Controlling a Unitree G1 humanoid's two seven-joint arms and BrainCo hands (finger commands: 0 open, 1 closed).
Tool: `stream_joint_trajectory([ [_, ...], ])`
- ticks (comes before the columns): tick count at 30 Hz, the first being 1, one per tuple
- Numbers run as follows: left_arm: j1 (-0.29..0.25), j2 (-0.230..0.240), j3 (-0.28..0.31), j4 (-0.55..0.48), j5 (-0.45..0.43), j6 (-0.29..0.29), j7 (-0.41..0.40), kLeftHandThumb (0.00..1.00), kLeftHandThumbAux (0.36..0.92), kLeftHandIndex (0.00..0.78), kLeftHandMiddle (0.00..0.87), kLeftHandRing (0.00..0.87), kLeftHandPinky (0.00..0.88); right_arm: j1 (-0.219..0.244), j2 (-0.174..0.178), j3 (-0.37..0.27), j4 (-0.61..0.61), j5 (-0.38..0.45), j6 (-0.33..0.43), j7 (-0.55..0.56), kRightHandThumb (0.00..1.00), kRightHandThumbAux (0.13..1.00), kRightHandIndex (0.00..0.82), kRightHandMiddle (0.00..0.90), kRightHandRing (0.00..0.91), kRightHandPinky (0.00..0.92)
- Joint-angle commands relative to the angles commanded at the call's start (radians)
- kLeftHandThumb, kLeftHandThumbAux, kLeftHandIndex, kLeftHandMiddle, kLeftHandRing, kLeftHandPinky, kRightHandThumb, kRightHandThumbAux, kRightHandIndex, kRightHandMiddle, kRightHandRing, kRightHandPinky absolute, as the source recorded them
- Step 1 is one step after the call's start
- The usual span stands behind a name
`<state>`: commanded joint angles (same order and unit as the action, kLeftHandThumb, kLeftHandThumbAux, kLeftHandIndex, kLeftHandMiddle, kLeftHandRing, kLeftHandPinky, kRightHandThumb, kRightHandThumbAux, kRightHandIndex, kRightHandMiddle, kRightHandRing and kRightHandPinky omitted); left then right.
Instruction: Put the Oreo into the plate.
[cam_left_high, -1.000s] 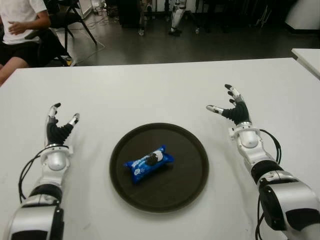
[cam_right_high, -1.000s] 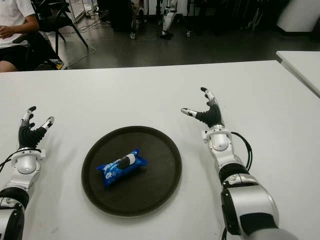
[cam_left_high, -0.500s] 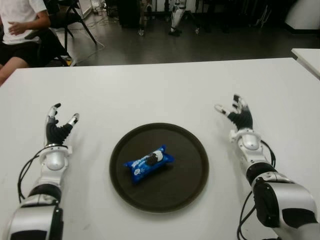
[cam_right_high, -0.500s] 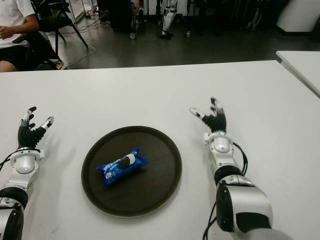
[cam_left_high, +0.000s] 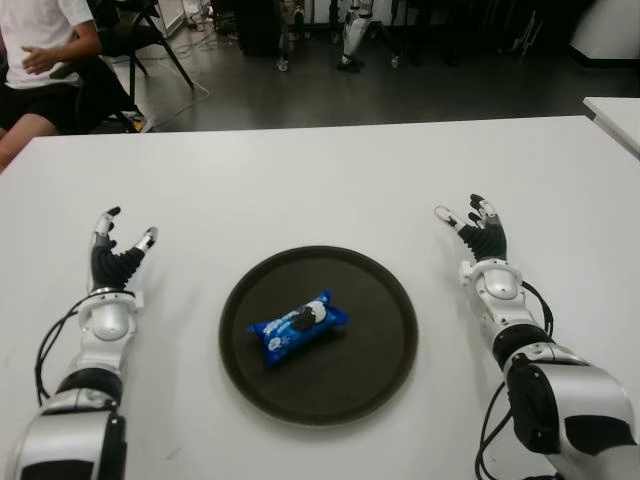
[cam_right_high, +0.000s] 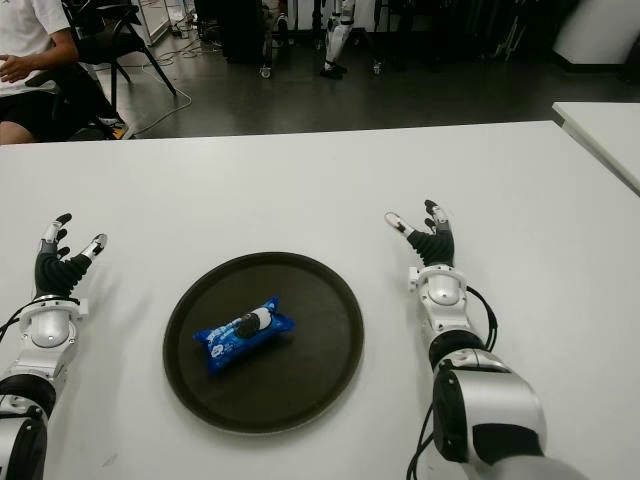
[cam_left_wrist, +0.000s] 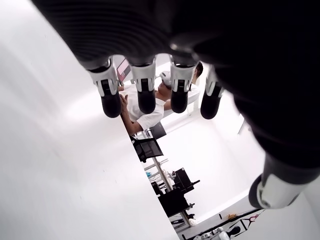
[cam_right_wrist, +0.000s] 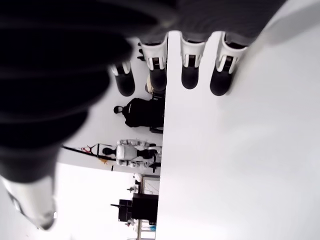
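Your right hand (cam_left_high: 478, 228) has pulled back from the plate (cam_left_high: 385, 345), fingers spread, holding nothing. Left hand (cam_left_high: 115, 250) waits open too. Oreo (cam_left_high: 297, 326) sits in the plate; keep both hands away.

Glossy blue plastic Oreo wrapper (cam_left_high: 297, 326), matt dark plate (cam_left_high: 385, 350), smooth white table (cam_left_high: 300, 190).
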<state>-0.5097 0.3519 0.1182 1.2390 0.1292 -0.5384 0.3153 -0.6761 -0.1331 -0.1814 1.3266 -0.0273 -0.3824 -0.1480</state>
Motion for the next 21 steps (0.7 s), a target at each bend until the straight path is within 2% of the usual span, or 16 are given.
stream_joint_trajectory([
  [9,0.002,-0.005,0.079,0.046,-0.087,0.018,-0.060,0.000,0.640,0.007,0.013,0.000,0.000,0.014,-0.008,0.037,0.005,-0.062,-0.039,-0.037,0.000,0.589,0.007,0.000,0.000,0.000],
  [11,0.002,-0.018,0.095,0.046,-0.106,0.013,-0.062,0.000,0.650,0.017,0.017,0.000,0.000,0.014,-0.009,0.048,0.002,-0.079,-0.060,-0.050,0.000,0.585,0.007,0.000,0.000,0.000],
  [16,0.001,-0.031,0.114,0.041,-0.126,0.003,-0.068,0.000,0.667,0.026,0.027,0.002,0.000,0.013,-0.020,0.058,0.001,-0.100,-0.080,-0.057,0.000,0.569,0.005,0.000,0.000,0.000],
  [21,0.004,-0.035,0.122,0.041,-0.129,0.000,-0.069,0.000,0.645,0.035,0.019,0.000,0.000,0.020,-0.043,0.058,-0.003,-0.104,-0.101,-0.051,0.000,0.576,0.012,0.000,0.000,0.000],
])
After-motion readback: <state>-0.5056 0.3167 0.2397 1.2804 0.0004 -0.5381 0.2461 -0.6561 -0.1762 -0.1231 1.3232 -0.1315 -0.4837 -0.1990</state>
